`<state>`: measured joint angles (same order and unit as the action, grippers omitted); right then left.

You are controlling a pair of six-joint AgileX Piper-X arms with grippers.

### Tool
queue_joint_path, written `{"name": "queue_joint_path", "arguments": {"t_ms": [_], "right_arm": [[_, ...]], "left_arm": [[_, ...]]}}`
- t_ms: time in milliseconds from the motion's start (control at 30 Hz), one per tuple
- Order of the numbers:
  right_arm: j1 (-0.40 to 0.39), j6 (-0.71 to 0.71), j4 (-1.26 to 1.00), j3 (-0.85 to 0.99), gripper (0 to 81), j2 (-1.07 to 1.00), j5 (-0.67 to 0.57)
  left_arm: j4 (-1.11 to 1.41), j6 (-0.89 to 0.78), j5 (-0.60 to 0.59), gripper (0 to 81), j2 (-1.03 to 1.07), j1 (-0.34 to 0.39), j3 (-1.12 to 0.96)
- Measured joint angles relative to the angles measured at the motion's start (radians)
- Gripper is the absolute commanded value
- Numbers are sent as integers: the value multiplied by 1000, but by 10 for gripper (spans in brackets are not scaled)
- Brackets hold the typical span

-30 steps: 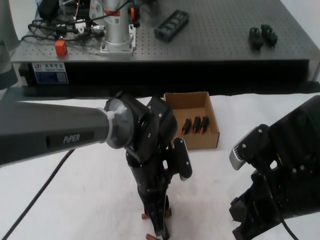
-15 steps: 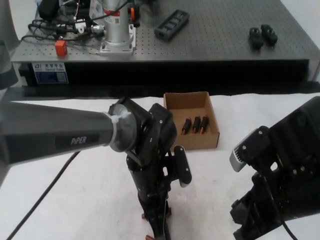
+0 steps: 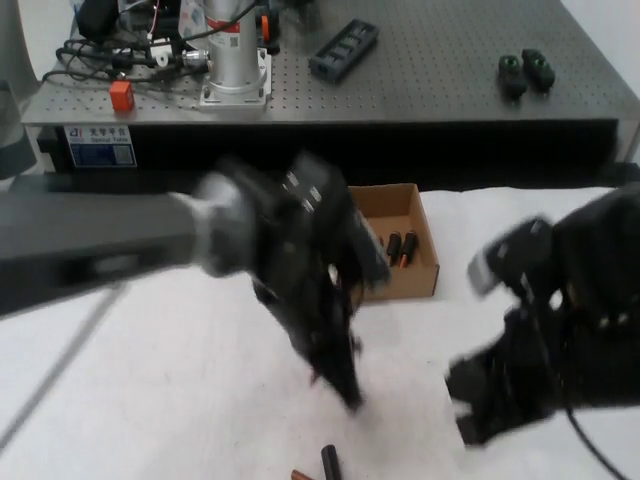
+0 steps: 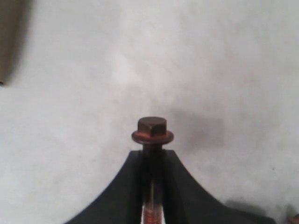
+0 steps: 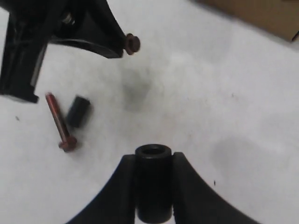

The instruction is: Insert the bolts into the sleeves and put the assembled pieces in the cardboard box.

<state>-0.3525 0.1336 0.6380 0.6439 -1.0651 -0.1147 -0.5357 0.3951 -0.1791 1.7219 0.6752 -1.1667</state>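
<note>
My left gripper (image 4: 152, 156) is shut on a copper bolt (image 4: 152, 130), whose hex head sticks out past the fingertips, above the white cloth. In the high view the left gripper (image 3: 345, 392) hangs in front of the cardboard box (image 3: 425, 262). My right gripper (image 5: 153, 161) is shut on a black sleeve (image 5: 153, 179), open end up. The right wrist view also shows the left gripper's fingers (image 5: 100, 35) with the bolt head (image 5: 132, 43) farther off. A loose bolt (image 5: 58, 122) and a loose sleeve (image 5: 78, 111) lie side by side on the cloth.
Three assembled pieces (image 3: 398, 247) lie in the cardboard box. The right arm (image 3: 560, 340) fills the lower right. Behind the cloth stands a metal breadboard bench (image 3: 450, 70) with a black tray (image 3: 344, 48), cables and a post. The loose sleeve (image 3: 330, 463) lies at the near edge.
The left arm has lifted off the cloth with the bolt and swung up toward the box, uncovering the loose sleeve. The right arm has risen slightly.
</note>
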Motion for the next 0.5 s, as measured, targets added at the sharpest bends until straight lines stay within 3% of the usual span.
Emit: {"name": "queue_joint_path", "arguments": {"t_ms": [133, 167, 200, 233, 333, 500], "right_arm": [[0, -109, -161, -9, 34, 61, -46], [0, -147, -226, -19, 34, 77, -67], [0, -194, -386, -49, 34, 101, -95], [0, -247, -386, -52, 34, 101, -122], [0, -418, -659, -121, 34, 110, -195], [1, -473, -702, -166, 34, 132, -260]], "left_arm": [[234, -195, -101, 7, -202, -14, 197], [391, -230, -135, 7, -285, -12, 304], [391, -308, -195, 7, -292, -12, 314], [474, -316, -201, 7, -323, -9, 357], [618, -421, -233, 7, -387, -8, 451], [866, -612, -184, 7, -492, -26, 547]]}}
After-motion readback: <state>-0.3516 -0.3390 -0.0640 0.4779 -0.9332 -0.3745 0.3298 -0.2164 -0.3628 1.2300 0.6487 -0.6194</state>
